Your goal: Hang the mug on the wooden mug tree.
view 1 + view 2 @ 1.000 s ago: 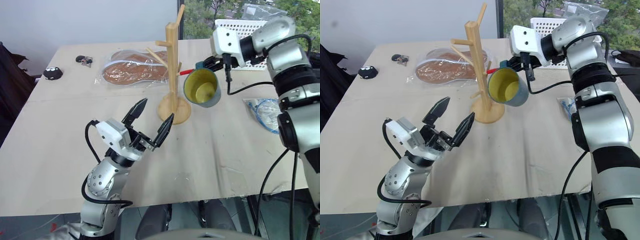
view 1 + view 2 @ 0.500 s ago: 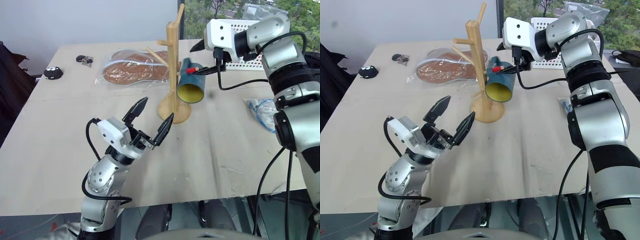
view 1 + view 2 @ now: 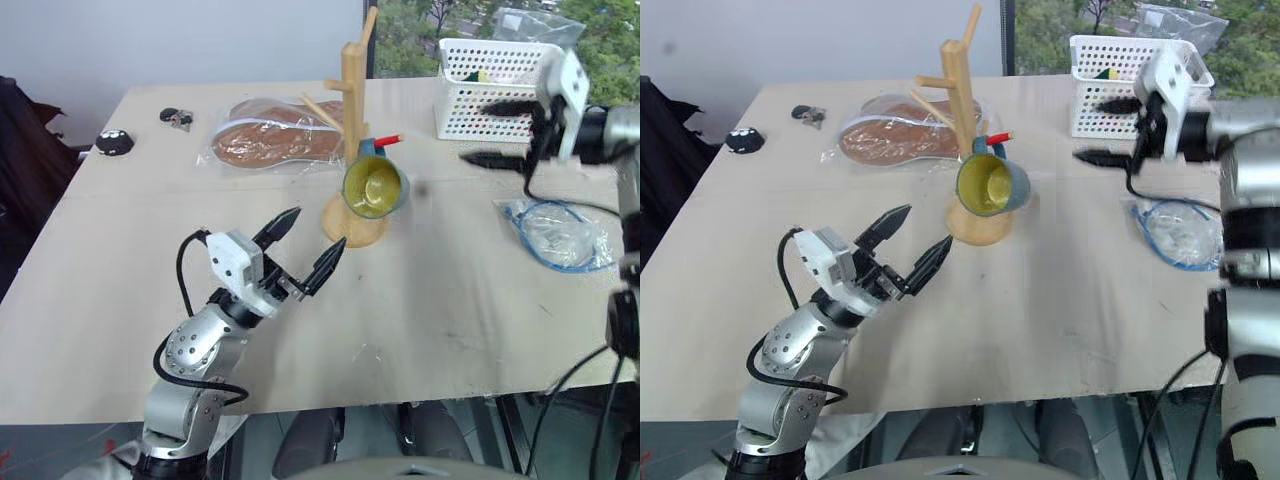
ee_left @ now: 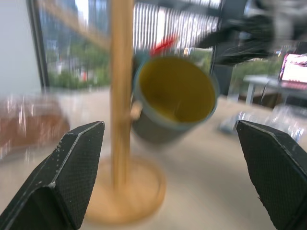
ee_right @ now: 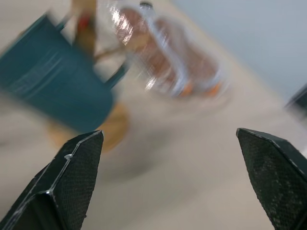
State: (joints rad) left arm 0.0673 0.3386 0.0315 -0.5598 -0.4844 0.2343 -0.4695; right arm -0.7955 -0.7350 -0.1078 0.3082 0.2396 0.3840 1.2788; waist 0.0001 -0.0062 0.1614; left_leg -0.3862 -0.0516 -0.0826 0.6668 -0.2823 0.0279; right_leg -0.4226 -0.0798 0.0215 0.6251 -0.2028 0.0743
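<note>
The mug hangs on the mug tree, well to the left of my empty, spread right gripper; I judge a clean, slow withdrawal avoids knocking it.

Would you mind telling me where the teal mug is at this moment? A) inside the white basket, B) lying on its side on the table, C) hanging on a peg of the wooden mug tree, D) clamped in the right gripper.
C: the mug hangs by its handle from a peg of the wooden mug tree, its yellow inside facing the camera, while the right gripper is open and well clear of it beside the white basket.
</note>
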